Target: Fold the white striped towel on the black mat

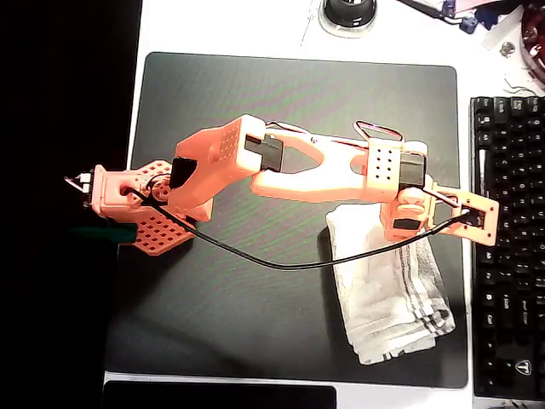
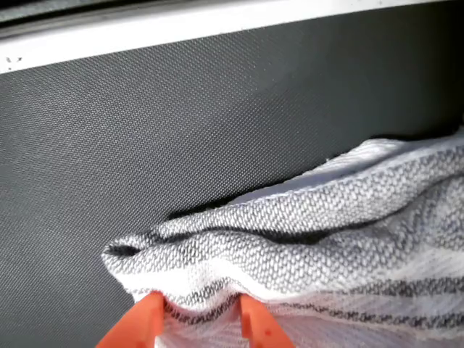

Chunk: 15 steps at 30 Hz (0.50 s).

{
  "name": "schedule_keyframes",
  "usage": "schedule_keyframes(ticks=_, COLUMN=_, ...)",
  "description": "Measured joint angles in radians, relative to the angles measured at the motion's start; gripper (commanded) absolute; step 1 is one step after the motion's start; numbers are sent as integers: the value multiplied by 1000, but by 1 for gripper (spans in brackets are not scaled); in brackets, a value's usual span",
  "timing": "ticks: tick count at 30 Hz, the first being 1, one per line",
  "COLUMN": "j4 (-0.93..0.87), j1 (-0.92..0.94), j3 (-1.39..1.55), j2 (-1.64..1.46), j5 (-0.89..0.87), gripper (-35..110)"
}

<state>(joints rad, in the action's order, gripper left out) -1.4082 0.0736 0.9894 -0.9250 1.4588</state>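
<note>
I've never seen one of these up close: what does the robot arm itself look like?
The arm is chunky orange plastic, in blocky segments with black motor blocks at the joints. Some parts have grids of small holes. A thin black cable loops along it. The gripper ends in two pointed orange fingers.

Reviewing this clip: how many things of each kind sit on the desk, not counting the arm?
Towel: 1, pinched at an edge by the tool
Mat: 1
Keyboard: 1
Round black object at the top edge: 1
Total: 4, leaving out the blurred clutter in the top right corner of the overhead view.
</note>
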Motion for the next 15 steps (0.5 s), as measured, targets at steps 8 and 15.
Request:
schedule_keyframes(ticks=8, j4=-146, j1=52, j3=-133, j2=-87, j5=34, gripper=14)
schedule_keyframes(ticks=15, j4=-173, j1=229, j3=-264, j2=-103, j5=95, gripper=15)
